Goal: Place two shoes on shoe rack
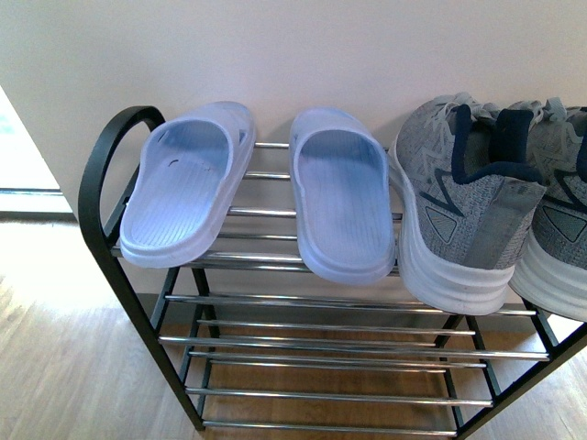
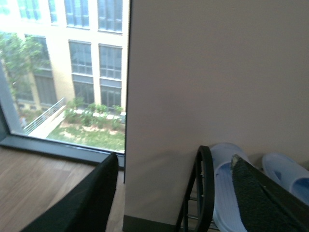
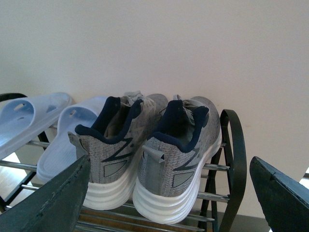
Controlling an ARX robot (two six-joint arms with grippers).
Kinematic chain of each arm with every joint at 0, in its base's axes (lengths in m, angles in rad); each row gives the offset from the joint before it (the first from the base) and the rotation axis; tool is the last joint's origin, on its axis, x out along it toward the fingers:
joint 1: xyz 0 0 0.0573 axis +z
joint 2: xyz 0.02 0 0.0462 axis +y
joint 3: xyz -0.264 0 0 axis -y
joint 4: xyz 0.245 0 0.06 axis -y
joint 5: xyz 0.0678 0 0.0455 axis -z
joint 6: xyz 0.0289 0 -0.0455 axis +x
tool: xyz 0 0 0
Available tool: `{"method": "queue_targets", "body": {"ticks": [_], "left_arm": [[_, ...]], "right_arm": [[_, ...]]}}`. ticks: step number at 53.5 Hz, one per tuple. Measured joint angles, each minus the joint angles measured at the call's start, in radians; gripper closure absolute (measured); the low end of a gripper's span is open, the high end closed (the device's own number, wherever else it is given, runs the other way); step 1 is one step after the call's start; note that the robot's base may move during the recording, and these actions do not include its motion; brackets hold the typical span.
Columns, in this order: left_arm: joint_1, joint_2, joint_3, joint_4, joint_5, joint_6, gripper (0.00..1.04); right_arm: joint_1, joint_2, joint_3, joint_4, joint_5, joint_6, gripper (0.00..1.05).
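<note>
On the top tier of the black-framed, chrome-barred shoe rack, pale blue moulded slide sandals and grey knit sneakers rest; probably light and pliable, best gripped at the heel collar; left gripper and right gripper both spread, empty.

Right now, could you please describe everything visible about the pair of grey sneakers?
The grey sneakers are knit, with navy lining, navy side lines, thick ribbed white soles and pale laces. They stand side by side, touching, on the shoe rack's top bars, heels outward, toes toward the wall, beside the blue sandals. Nothing grips them.

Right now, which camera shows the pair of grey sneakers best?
The right wrist view: both grey sneakers appear whole, heels toward the camera. The front view cuts the right one at the picture edge. The left wrist view shows none.
</note>
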Motion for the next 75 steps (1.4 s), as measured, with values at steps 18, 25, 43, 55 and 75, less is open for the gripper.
{"method": "queue_targets", "body": {"ticks": [18,25,43,55,75], "left_arm": [[0.219,-0.09,-0.139,0.037,0.251,0.064,0.94],[0.221,-0.117,-0.182,0.049,0.259,0.068,1.04],[0.221,-0.164,-0.242,0.066,0.259,0.069,1.04],[0.221,-0.18,-0.26,0.068,0.259,0.069,1.04],[0.221,-0.214,-0.303,0.076,0.26,0.069,1.04]], "right_arm": [[0.0,0.0,0.0,0.0,0.0,0.0,0.09],[0.0,0.0,0.0,0.0,0.0,0.0,0.09],[0.0,0.0,0.0,0.0,0.0,0.0,0.09],[0.0,0.0,0.0,0.0,0.0,0.0,0.09],[0.0,0.0,0.0,0.0,0.0,0.0,0.09]]}}
